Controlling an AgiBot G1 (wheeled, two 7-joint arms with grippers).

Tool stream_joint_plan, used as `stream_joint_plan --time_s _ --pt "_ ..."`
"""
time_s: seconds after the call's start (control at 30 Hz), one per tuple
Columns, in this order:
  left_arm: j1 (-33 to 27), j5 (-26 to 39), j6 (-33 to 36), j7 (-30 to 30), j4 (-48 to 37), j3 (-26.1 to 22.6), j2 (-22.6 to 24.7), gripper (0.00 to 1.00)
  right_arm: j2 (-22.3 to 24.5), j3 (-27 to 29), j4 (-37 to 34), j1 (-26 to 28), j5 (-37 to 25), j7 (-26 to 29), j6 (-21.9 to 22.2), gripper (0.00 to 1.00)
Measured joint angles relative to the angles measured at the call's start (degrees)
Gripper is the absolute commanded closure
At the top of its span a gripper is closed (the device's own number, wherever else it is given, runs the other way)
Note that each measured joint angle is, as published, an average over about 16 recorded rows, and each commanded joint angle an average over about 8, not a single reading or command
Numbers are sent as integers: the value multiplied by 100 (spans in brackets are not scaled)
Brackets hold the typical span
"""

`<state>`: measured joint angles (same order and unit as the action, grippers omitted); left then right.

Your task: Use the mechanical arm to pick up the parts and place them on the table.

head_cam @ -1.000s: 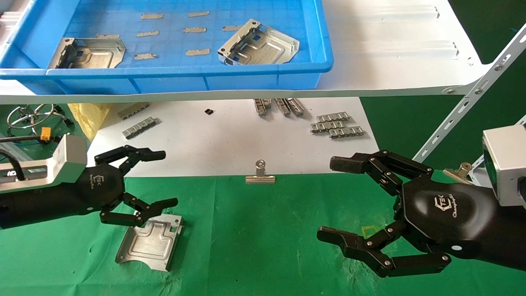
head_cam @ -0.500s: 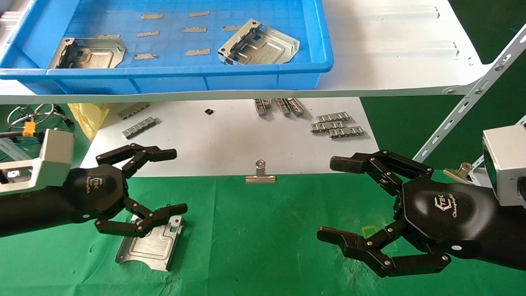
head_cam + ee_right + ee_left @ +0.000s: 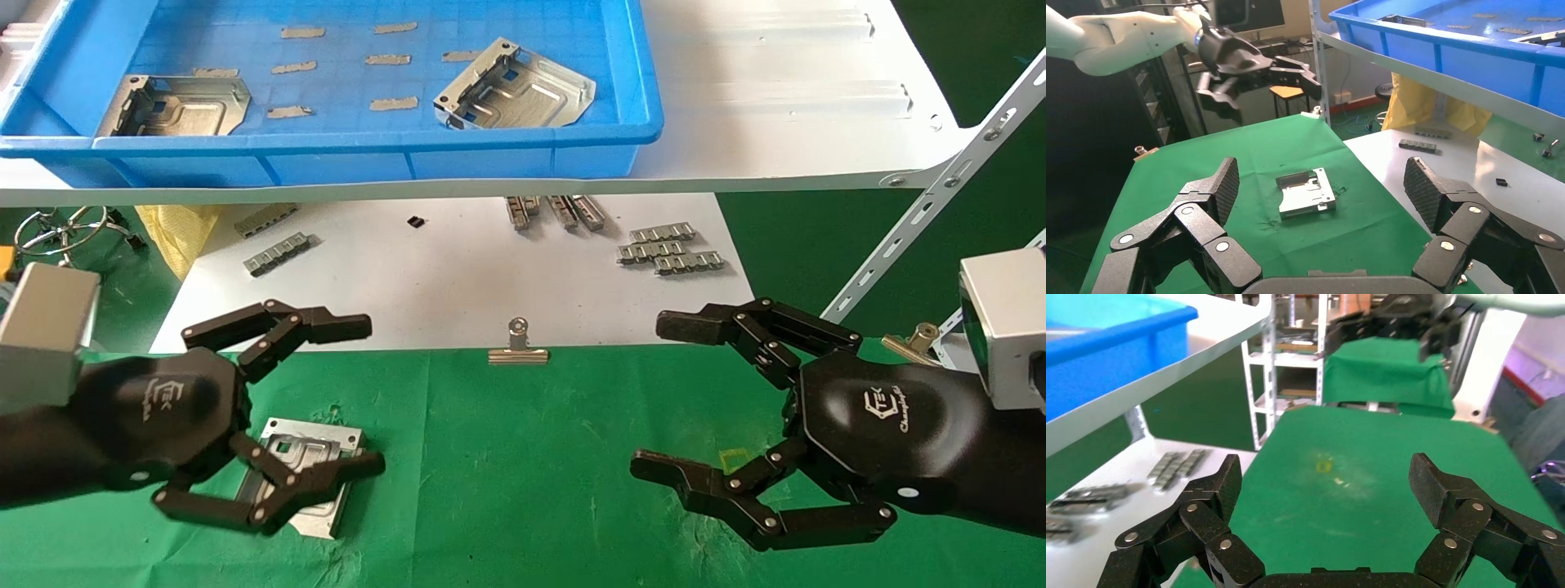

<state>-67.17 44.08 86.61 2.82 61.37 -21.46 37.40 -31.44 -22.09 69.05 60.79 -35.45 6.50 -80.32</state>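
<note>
Your left gripper [image 3: 315, 400] hovers above the stamped metal plate [image 3: 306, 457] lying on the green cloth table [image 3: 507, 474], fingers apart. Your right gripper [image 3: 682, 400] waits on the right, fingers also apart.

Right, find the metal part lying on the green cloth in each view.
Head view: the part lies flat on the table, near the left edge, partly hidden behind the left gripper, jaws open.
Left wrist view: not in it.
Right wrist view: the part lies on the cloth, beyond the right gripper, jaws open.
Shared landmark: the blue tray on the white shelf.
</note>
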Motion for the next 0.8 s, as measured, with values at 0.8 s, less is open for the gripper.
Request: stream_joint_plan --time_s 0.8 --pt "648 -269 -107 860 1404 630 -277 0 0 0 -2 -1 1 0 2 0"
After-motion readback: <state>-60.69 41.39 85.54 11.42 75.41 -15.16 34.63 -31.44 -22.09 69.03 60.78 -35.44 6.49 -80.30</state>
